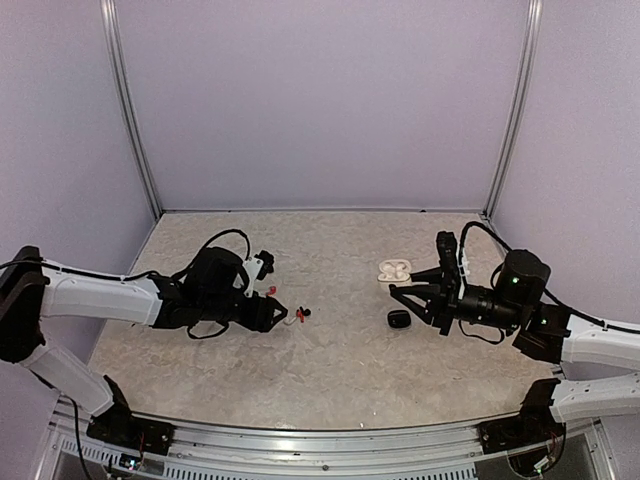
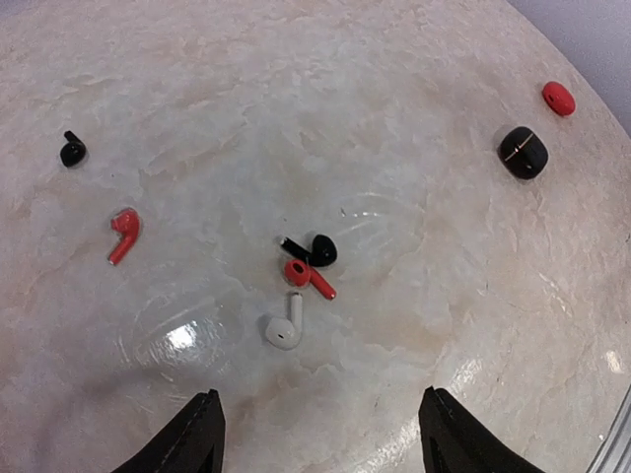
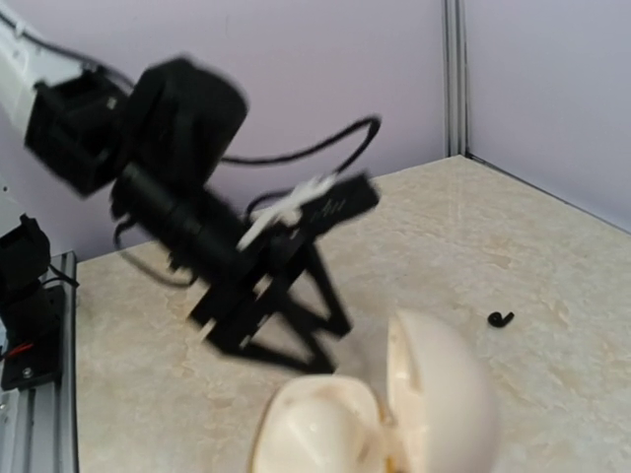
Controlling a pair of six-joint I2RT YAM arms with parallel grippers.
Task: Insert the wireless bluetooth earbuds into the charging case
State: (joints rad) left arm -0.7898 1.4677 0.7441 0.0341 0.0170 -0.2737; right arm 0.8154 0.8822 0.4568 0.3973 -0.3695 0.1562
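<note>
One white earbud is loaded already, by my reading: the other earbuds in view all lie loose on the worktop [image 1: 330, 370]. The left hand [image 2: 322, 394] hangs over three clustered ones left of centre, jaws wide, holding nothing. The right hand [image 1: 405, 292] is closed; whether it grips anything I cannot tell. Two cases sit right of centre: white case [image 1: 393, 270], lid up, and black case [image 1: 399, 319], closed. I count five loose: two black earbuds [image 2: 314, 249], two red earbuds [image 2: 308, 276], one white earbud [image 2: 286, 325]. A red lump [image 2: 558, 97] beyond the black case is unclear.
</note>
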